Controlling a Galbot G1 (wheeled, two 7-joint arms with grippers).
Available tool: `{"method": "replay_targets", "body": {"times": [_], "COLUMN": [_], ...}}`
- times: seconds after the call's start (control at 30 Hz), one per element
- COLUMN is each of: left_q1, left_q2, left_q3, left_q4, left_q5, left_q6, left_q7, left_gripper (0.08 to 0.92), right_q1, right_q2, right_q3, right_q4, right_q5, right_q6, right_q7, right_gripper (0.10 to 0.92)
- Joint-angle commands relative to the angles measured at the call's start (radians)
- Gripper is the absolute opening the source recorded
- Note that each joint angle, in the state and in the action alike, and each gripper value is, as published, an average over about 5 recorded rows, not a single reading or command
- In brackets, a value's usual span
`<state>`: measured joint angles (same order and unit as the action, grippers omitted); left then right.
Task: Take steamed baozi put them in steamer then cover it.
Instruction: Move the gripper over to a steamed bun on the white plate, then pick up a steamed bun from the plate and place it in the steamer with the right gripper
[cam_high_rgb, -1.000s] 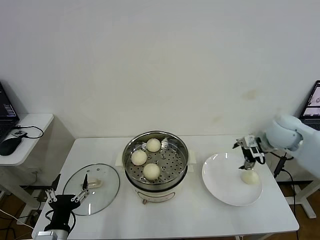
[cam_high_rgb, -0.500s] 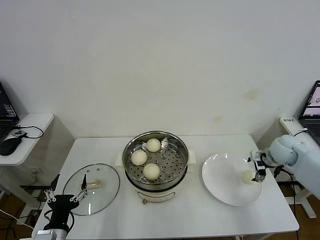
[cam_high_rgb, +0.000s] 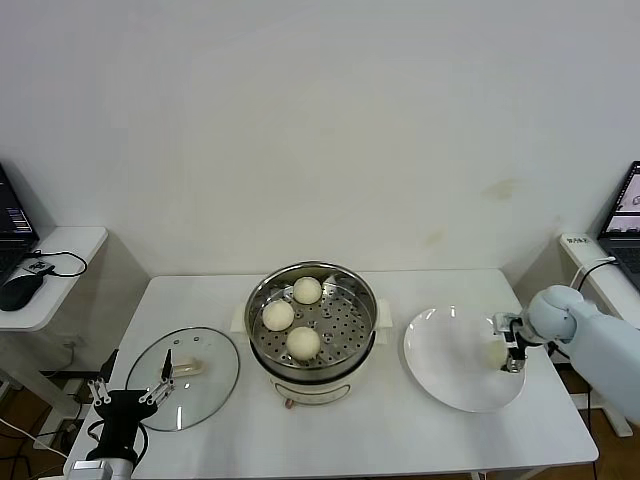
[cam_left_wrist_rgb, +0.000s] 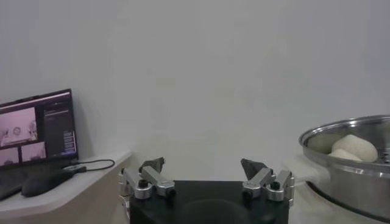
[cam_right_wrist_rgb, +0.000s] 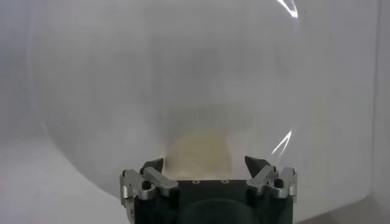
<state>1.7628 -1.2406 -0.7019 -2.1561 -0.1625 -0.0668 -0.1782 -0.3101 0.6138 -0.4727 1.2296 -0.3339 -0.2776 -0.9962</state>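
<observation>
Cream-white baozi (cam_high_rgb: 303, 342); shiny steel steamer (cam_high_rgb: 365, 300), perforated tray; white plate (cam_high_rgb: 445, 375); clear glass cover (cam_high_rgb: 215, 375).

The fourth baozi (cam_high_rgb: 495, 353) on the plate (cam_high_rgb: 450, 375) is partly hidden behind the right pincer (cam_high_rgb: 509, 345); in the right wrist view it is only a blur (cam_right_wrist_rgb: 198, 148). The left pincer (cam_high_rgb: 132, 393) sits low, its arm cut off by the edge. The steamer (cam_left_wrist_rgb: 350, 161) is cropped in the left wrist view.

Steamer (cam_high_rgb: 311, 322) top open w/ room among three baozi (cam_high_rgb: 288, 318) — cover (cam_high_rgb: 183, 377) lies well apart on table (cam_high_rgb: 400, 430).
</observation>
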Motion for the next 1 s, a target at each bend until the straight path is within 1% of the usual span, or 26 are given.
{"method": "replay_targets", "body": {"times": [0.03, 0.13, 0.27, 0.4, 0.57, 0.63, 0.77, 0.87, 1.0], "left_q1": [0.002, 0.005, 0.010, 0.016, 0.019, 0.020, 0.018, 0.016, 0.013], "left_q2": [-0.001, -0.002, -0.002, -0.003, -0.002, -0.001, -0.001, -0.002, -0.003], "left_q3": [-0.001, -0.004, -0.008, -0.010, -0.009, -0.009, -0.008, -0.003, 0.002], "left_q4": [-0.002, -0.006, -0.007, -0.008, -0.019, -0.023, -0.028, -0.031, -0.036], "left_q5": [0.000, 0.000, -0.001, -0.002, -0.001, -0.002, -0.002, -0.001, 0.000], "left_q6": [0.000, -0.001, -0.004, -0.007, -0.007, -0.007, -0.006, -0.005, -0.004], "left_q7": [0.000, 0.000, 0.000, 0.000, 0.000, 0.000, 0.000, 0.000, 0.000], "left_gripper": [0.823, 0.823, 0.823, 0.823, 0.823, 0.823, 0.823, 0.823, 0.823], "right_q1": [-0.020, -0.004, 0.032, 0.081, 0.205, 0.278, 0.485, 0.656, 0.858], "right_q2": [0.037, 0.033, 0.012, -0.022, -0.082, -0.108, -0.137, -0.114, -0.023], "right_q3": [0.022, 0.015, -0.011, -0.047, -0.153, -0.217, -0.348, -0.456, -0.596], "right_q4": [-0.041, -0.036, -0.017, 0.016, 0.091, 0.135, 0.246, 0.307, 0.332], "right_q5": [-0.026, -0.022, -0.004, 0.031, 0.108, 0.161, 0.316, 0.421, 0.523], "right_q6": [0.002, 0.003, 0.006, 0.001, -0.017, -0.032, -0.086, -0.135, -0.187], "right_q7": [-0.007, -0.021, -0.044, -0.061, -0.086, -0.091, -0.090, -0.072, -0.037], "right_gripper": [0.806, 0.761, 0.673, 0.620, 0.605, 0.607, 0.611, 0.613, 0.618]}}
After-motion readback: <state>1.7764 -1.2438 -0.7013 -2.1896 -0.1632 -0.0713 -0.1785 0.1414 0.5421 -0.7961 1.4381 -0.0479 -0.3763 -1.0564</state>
